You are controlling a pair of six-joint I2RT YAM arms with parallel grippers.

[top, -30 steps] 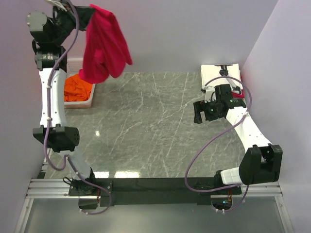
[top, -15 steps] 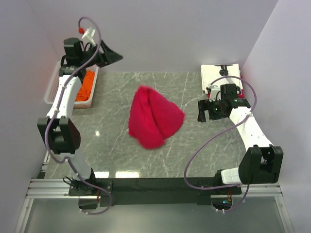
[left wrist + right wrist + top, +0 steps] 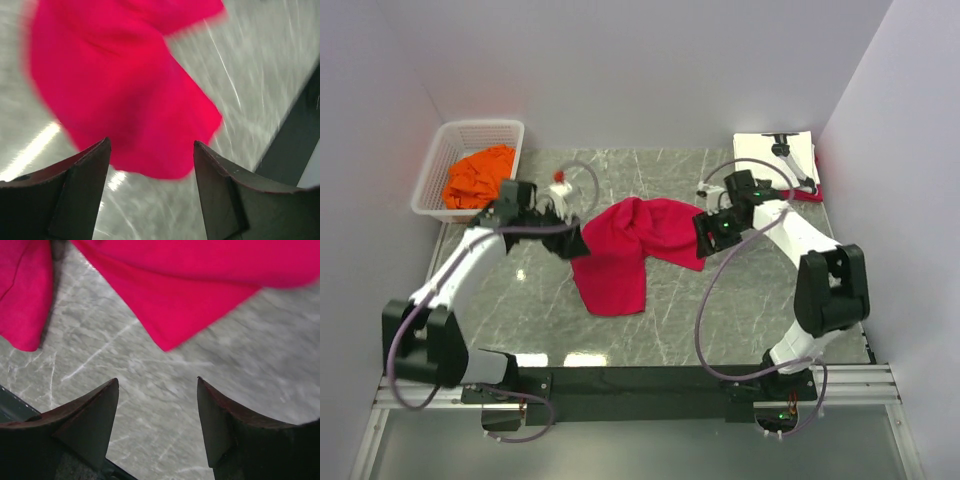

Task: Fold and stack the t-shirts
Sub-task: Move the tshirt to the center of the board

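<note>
A crimson-red t-shirt [image 3: 630,250] lies crumpled on the marble table, also filling the left wrist view [image 3: 125,85] and the top of the right wrist view [image 3: 200,285]. My left gripper [image 3: 572,238] hovers at its left edge, open, nothing between its fingers [image 3: 80,190]. My right gripper [image 3: 705,232] is at the shirt's right edge, open and empty above bare marble. An orange t-shirt [image 3: 475,177] sits bunched in the basket. A white t-shirt with black print [image 3: 775,155] lies folded at the back right.
The white lattice basket [image 3: 438,160] stands at the back left corner. A bit of red cloth [image 3: 812,192] pokes out beside the white folded shirt. The black rail [image 3: 640,380] runs along the table's near edge.
The left gripper let go of the red shirt, which dropped from high at the back left onto the table. Both arms have swung in and down to the shirt's two sides.
</note>
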